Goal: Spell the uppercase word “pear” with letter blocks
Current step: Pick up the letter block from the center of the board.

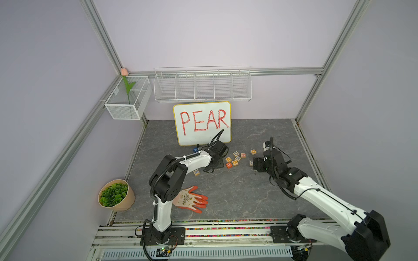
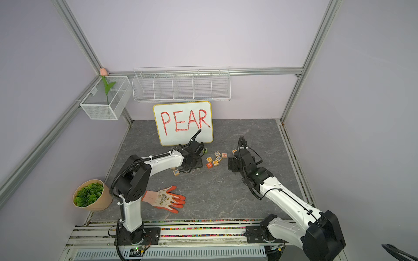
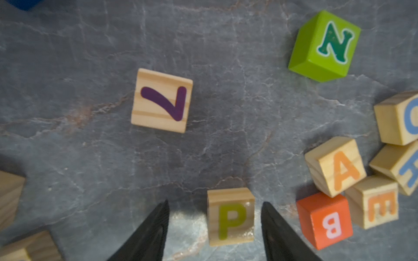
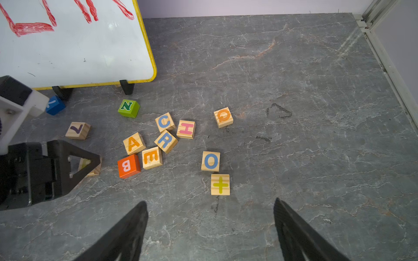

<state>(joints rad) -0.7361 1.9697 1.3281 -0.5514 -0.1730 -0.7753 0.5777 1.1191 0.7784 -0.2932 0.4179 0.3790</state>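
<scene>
The P block (image 3: pixel 230 217) stands on the grey floor between the fingers of my left gripper (image 3: pixel 216 202). The jaws are open, with floor showing on both sides of the block, a wider gap on one side. In the right wrist view the P block (image 4: pixel 90 166) is half hidden behind that gripper (image 4: pixel 86 162). The A block (image 4: pixel 134 143), E block (image 4: pixel 152 157) and R block (image 4: pixel 165 141) lie bunched together beside it. My right gripper (image 4: pixel 210 201) hangs open over bare floor, nothing between its fingers.
An orange B cube (image 3: pixel 325 221) touches the A and E blocks. A green N cube (image 3: pixel 325 45), a 7 block (image 3: pixel 161 100), C (image 4: pixel 165 122), H (image 4: pixel 186 129), Q (image 4: pixel 223 117), O (image 4: pixel 210 161) and plus (image 4: pixel 220 184) blocks lie around. The PEAR whiteboard (image 1: pixel 202 123) stands behind. A glove (image 1: pixel 192 200) lies near the front.
</scene>
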